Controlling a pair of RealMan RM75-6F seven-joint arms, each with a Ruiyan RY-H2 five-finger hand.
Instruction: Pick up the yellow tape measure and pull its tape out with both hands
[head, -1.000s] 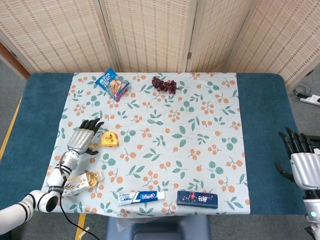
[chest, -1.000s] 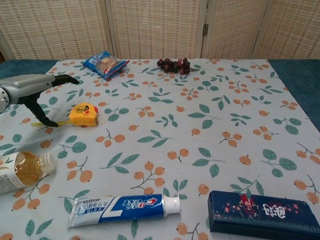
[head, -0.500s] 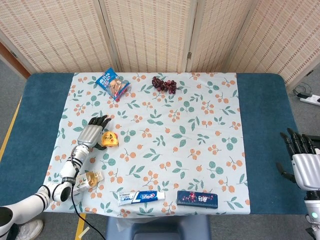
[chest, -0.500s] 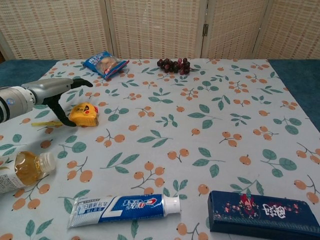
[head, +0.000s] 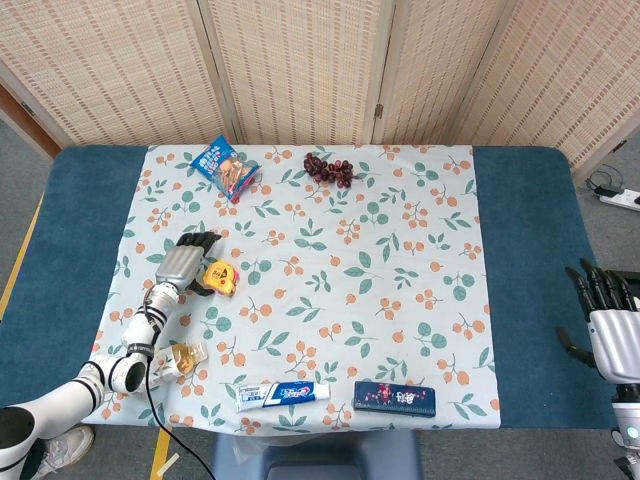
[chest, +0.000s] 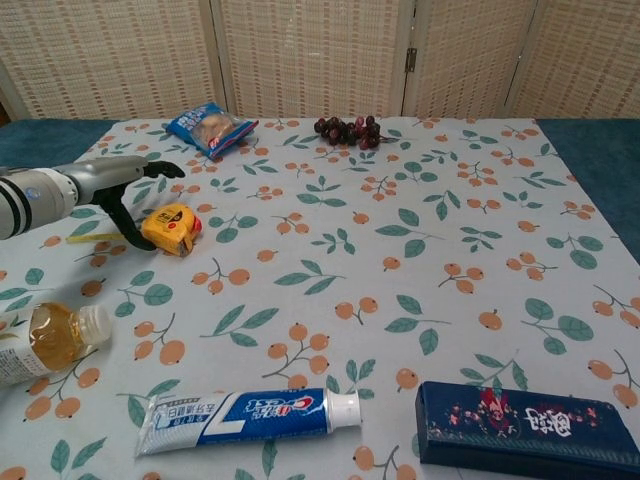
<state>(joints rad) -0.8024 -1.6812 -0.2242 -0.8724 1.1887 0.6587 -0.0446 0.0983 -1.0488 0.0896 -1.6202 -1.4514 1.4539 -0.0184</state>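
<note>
- Table (head: 525, 250), blue top; floral cloth (head: 400, 290) spread over middle.
- On cloth: yellow tape measure (head: 220, 278), snack packet (head: 226, 170), grapes (head: 329, 169), bottle (chest: 45, 340), toothpaste (head: 283, 394), dark case (head: 395, 398).

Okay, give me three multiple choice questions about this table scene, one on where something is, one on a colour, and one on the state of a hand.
1. Where do the grapes lie?
A. at the table's far edge, beside the snack bag
B. next to the toothpaste
C. under the left hand

2. What colour is the tape measure?
A. red
B. yellow
C. green

3. What is the right hand doing?
A. gripping the tape
B. pressing the dark blue box
C. holding nothing, fingers apart

Answers: 1 A, the grapes sit at the cloth's far end near the bag. 2 B, its case is yellow. 3 C, it hovers at the table's right edge, off the cloth.
</note>
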